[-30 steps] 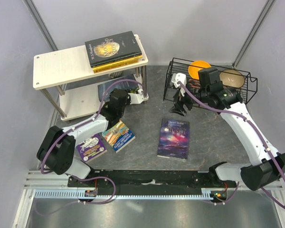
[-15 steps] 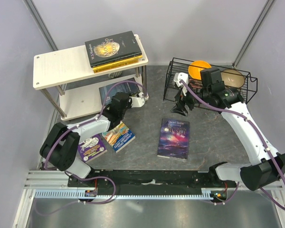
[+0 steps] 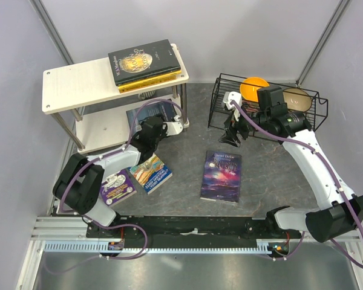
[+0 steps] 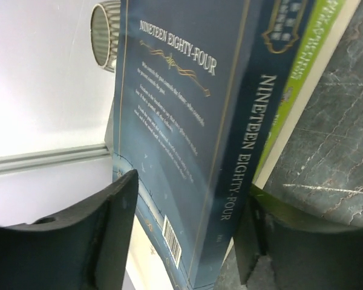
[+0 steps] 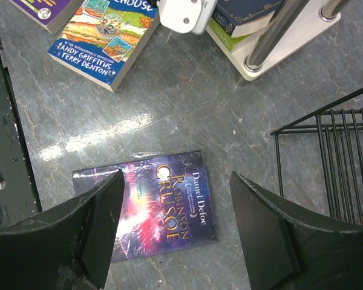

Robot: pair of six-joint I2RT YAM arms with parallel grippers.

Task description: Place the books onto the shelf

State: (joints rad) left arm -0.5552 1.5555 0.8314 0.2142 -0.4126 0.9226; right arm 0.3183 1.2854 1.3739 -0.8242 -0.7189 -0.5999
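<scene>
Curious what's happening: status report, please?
Left gripper: jaws open around blue book on lower shelf. Right gripper: jaws open, empty, aimed at galaxy book. Nothing blocking.

Pale walls [image 3: 230, 30] enclose a grey marbled tabletop [image 3: 272, 175], seemingly lit from above.

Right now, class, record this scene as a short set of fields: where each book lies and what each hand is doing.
Top tier of shelf: black-and-gold book on yellow book
Lower tier: blue book on lime-green book
On table: galaxy book, multicoloured book, purple book
Left hand: open, fingers either side of blue book
Right hand: open, empty, between wire rack and galaxy book
Left to shelve: three
</scene>
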